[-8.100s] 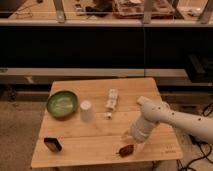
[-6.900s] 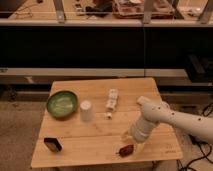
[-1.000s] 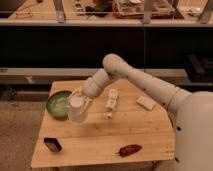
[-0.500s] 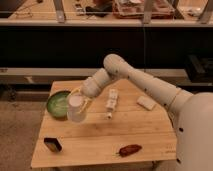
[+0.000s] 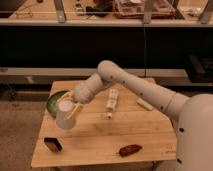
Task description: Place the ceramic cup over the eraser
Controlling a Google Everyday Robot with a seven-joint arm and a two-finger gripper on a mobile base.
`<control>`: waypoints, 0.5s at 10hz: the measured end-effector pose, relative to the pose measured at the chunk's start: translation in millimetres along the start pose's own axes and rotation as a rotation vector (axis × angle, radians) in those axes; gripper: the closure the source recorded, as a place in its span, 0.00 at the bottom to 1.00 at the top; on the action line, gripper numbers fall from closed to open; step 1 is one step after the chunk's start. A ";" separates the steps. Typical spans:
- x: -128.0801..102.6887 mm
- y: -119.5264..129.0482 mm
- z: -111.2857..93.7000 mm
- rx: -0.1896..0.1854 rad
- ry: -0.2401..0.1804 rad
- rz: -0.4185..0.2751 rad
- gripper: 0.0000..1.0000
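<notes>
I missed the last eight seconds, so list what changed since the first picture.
The gripper swung left to the ceramic cup, grasped it, and carried it, tilted, leftward toward the eraser. The eraser, green bowl, white strip and reddish-brown object stayed put.

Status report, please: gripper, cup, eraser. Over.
Gripper shut on ceramic cup, held beside green bowl. Eraser uncovered, near table's front edge. Nothing between cup and eraser.

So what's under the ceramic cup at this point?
Only bare table shows below the ceramic cup, which the gripper holds in front of the green bowl. The eraser lies uncovered, nearer the front-left corner. The wood directly beneath the cup's base is hidden.
</notes>
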State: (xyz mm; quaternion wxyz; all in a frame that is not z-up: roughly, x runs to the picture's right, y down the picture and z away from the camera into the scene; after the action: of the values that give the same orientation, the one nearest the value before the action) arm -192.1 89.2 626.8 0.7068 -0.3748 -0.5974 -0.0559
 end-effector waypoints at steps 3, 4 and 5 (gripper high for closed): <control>-2.1 2.1 37.1 -0.061 0.001 0.018 1.00; -4.5 1.9 46.2 -0.077 -0.006 0.018 1.00; -8.3 1.1 54.4 -0.092 -0.015 0.014 1.00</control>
State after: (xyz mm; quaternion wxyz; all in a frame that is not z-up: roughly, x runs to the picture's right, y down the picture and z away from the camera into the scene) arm -237.6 119.4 619.2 0.6848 -0.4114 -0.5967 -0.0753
